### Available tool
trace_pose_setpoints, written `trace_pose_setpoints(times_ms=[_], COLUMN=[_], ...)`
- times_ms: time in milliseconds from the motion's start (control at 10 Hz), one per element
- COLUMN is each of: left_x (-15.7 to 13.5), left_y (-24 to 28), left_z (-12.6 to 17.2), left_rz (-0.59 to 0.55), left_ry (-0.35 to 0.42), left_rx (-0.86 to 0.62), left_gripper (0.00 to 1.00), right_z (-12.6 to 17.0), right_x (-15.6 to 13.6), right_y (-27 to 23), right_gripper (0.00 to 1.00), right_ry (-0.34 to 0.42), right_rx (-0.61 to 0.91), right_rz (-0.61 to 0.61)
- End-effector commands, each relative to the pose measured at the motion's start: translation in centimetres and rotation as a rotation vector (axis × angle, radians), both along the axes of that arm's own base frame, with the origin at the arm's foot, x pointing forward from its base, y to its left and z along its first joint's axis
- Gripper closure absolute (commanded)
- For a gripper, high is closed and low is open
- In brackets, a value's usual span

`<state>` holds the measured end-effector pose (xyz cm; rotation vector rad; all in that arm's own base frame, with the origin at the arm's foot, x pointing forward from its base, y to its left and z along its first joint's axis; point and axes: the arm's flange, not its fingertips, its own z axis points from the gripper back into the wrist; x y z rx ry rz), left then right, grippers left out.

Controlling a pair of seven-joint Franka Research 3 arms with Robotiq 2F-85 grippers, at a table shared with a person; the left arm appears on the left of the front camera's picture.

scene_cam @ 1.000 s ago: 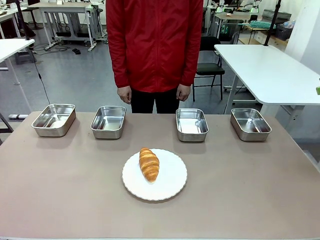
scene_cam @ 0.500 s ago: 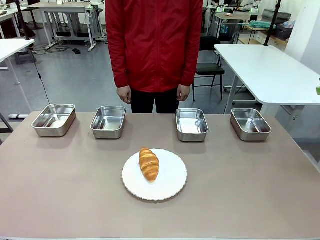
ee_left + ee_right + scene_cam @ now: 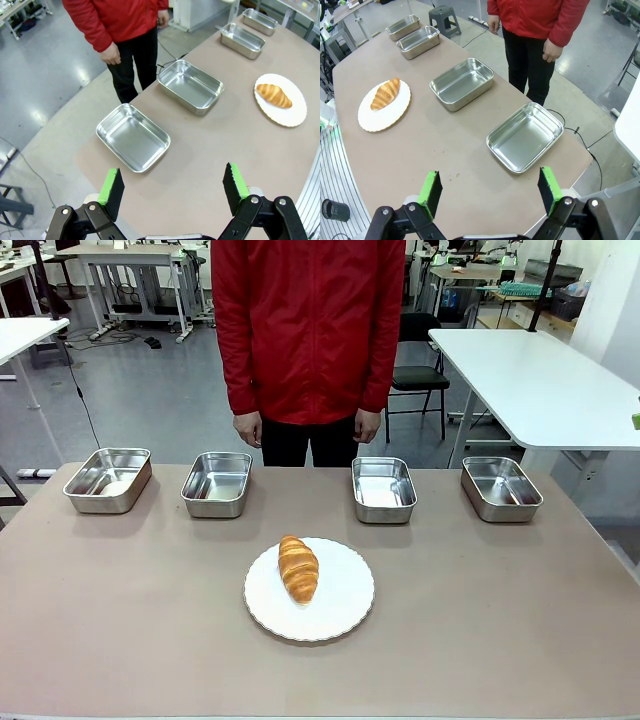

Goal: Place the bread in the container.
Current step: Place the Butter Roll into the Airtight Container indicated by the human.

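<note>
The bread (image 3: 298, 568), a golden-brown croissant, lies on a round white plate (image 3: 340, 615) in the middle of the table. Along the far edge stands a row of several identical steel pans, any of which could be the container (image 3: 216, 483); all look empty. High over the table's left end, my left gripper (image 3: 172, 187) is open and holds nothing, with the nearest pan (image 3: 132, 136) ahead of it and the bread (image 3: 273, 95) far off. My right gripper (image 3: 490, 192) hangs open over the right end short of the nearest pan (image 3: 525, 136), the bread (image 3: 385, 93) far off.
A person in a red jacket (image 3: 308, 330) stands at the far edge behind the middle of the pan row, hands hanging at their sides. Brown tabletop (image 3: 130, 610) lies bare around the plate. White tables and a chair stand beyond.
</note>
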<state>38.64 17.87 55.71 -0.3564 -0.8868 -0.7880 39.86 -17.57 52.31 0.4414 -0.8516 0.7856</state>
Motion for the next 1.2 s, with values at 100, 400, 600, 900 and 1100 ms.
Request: trace_pose_setpoints(times_ms=[100,400,600,900,1100], left_x=[-0.10,-0.10,-0.10,-0.10,-0.10], left_y=[0.10,0.10,0.10,0.10,0.10], left_z=[0.03,0.03,0.03,0.03,0.03], left_rz=[0.001,0.001,0.001,0.001,0.001], left_ry=[-0.002,-0.002,-0.002,-0.002,-0.002], left_rx=[-0.003,-0.003,-0.003,-0.003,-0.003], left_gripper=[0.00,0.00,0.00,0.00,0.00], right_z=[-0.11,-0.11,-0.11,-0.11,-0.11], right_x=[0.06,0.06,0.06,0.06,0.06], right_y=[0.11,0.11,0.11,0.11,0.11], right_gripper=[0.00,0.00,0.00,0.00,0.00], right_ry=[-0.012,-0.012,-0.012,-0.012,-0.012], right_rx=[0.010,0.010,0.010,0.010,0.010], right_rz=[0.003,0.003,0.003,0.003,0.003])
